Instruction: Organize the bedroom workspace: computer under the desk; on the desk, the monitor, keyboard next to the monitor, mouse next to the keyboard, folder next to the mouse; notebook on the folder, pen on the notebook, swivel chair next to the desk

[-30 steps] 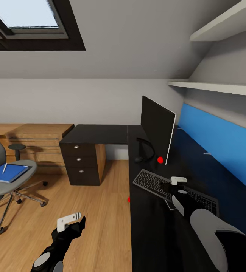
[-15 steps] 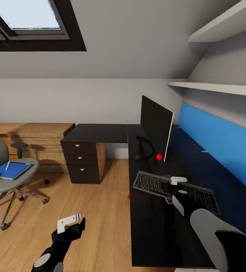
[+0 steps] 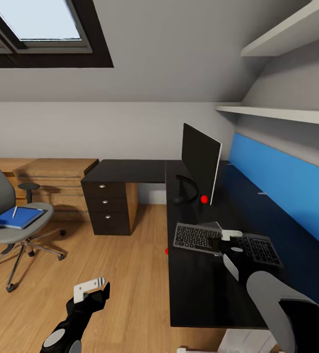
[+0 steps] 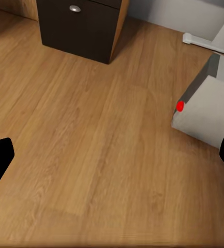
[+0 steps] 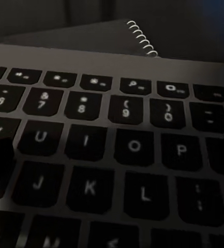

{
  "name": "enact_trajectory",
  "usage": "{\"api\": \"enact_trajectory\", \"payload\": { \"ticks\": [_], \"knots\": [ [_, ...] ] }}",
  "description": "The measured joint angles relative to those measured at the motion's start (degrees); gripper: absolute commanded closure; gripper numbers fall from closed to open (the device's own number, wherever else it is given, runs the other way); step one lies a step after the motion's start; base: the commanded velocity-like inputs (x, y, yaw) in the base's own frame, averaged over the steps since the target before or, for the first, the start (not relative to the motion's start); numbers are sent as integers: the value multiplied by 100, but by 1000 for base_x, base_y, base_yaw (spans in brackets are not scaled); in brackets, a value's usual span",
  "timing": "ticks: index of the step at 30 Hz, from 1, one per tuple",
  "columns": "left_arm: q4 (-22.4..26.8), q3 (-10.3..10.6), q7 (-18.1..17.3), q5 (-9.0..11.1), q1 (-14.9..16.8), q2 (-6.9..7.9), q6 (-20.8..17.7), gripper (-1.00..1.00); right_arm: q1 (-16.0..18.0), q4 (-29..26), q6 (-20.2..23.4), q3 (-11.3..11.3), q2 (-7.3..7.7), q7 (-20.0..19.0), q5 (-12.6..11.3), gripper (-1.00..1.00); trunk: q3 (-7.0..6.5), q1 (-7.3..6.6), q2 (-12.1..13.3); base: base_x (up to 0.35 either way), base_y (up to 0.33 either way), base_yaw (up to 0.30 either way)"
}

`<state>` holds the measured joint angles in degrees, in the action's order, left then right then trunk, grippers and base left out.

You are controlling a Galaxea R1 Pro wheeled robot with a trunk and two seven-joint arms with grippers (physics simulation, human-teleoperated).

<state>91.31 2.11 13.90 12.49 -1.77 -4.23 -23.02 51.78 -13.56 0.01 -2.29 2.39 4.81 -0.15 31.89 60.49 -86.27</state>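
On the black surface (image 3: 203, 289) the monitor (image 3: 200, 162) stands upright, with the keyboard (image 3: 199, 237) lying in front of it and the right hand (image 3: 226, 239) low over the keyboard's middle; whether its fingers are apart cannot be told. A grey corner of the notebook (image 3: 211, 225) shows just behind the keyboard. Well apart to the left, the chair (image 3: 7, 220) carries the blue folder (image 3: 16, 217) with the pen (image 3: 14, 212) on it, and the left hand (image 3: 92, 290) hangs over the wood floor (image 3: 130, 274).
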Motion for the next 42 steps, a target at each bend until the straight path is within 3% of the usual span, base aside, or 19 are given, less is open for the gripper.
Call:
{"api": "enact_trajectory", "payload": {
  "ticks": [20,42],
  "knots": [
    [0,-1,-5,-9,0,0,-8,-100,1,63,-1,3,0,-6,5,-100,0,1,0,-277,0,0],
    [-22,1,-4,-2,0,0,-12,-100,1,64,-2,0,-12,-3,7,-100,0,-1,0,-83,0,0]
  ]
}}
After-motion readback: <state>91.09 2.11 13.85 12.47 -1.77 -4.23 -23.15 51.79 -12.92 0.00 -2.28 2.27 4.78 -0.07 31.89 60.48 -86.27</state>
